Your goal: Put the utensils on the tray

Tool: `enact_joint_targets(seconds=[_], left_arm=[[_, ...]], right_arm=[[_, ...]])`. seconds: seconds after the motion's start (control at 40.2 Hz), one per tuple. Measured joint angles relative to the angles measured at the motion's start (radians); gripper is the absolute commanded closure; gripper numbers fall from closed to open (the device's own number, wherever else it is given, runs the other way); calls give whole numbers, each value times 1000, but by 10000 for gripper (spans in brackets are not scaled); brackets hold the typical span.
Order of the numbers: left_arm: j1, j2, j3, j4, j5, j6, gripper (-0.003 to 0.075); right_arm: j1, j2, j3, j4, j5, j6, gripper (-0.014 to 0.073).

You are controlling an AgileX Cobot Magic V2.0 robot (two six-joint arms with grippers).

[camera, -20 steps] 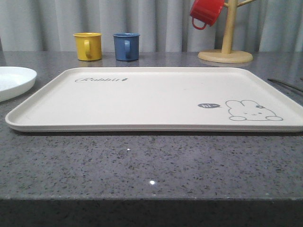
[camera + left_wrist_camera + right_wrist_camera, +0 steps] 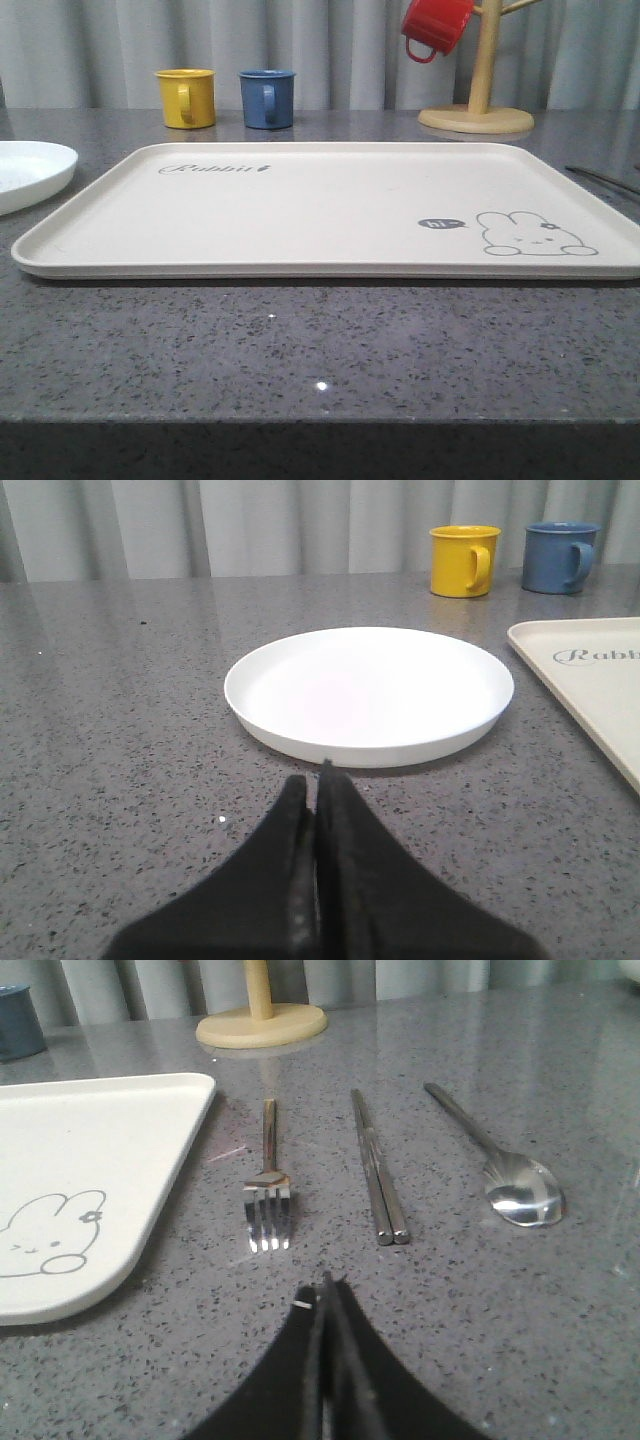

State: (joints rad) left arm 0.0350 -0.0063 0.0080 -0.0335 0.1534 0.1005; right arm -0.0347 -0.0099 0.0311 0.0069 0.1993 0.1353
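The cream tray (image 2: 320, 205) with the rabbit drawing lies flat in the middle of the grey table, nothing on it; its corner shows in the right wrist view (image 2: 90, 1150) and its edge in the left wrist view (image 2: 600, 680). To the tray's right on the table lie the silver utensils side by side: a fork (image 2: 268, 1185), a pair of chopsticks (image 2: 378, 1170) and a spoon (image 2: 515, 1185). A thin dark stretch of the utensils (image 2: 605, 180) shows at the front view's right edge. My right gripper (image 2: 327, 1285) is shut and empty, just short of the fork and chopsticks. My left gripper (image 2: 312, 780) is shut and empty.
A round white plate (image 2: 370, 690) sits left of the tray, directly ahead of my left gripper, and shows at the table's left (image 2: 25, 170). Yellow mug (image 2: 186, 97) and blue mug (image 2: 267, 98) stand at the back. A wooden mug stand (image 2: 478, 105) holds a red mug (image 2: 435, 25).
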Motion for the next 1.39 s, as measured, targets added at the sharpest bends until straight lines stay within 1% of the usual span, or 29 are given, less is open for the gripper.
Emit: enact_joint_targets(seconds=[0.746, 1.07, 1.12, 1.219, 1.294, 1.393], left_arm=[[0, 0, 0, 0, -3, 0, 738], [0, 0, 0, 0, -87, 0, 738], [0, 0, 0, 0, -122, 0, 739], [0, 0, 0, 0, -239, 0, 739], [0, 0, -24, 0, -289, 0, 739], [0, 3, -106, 0, -276, 0, 739]], right_arm=[[0, 0, 0, 0, 0, 0, 664], [0, 0, 0, 0, -13, 0, 664], [0, 0, 0, 0, -35, 0, 664], [0, 0, -7, 0, -76, 0, 664], [0, 0, -51, 0, -81, 0, 662], [0, 0, -154, 0, -61, 0, 662]])
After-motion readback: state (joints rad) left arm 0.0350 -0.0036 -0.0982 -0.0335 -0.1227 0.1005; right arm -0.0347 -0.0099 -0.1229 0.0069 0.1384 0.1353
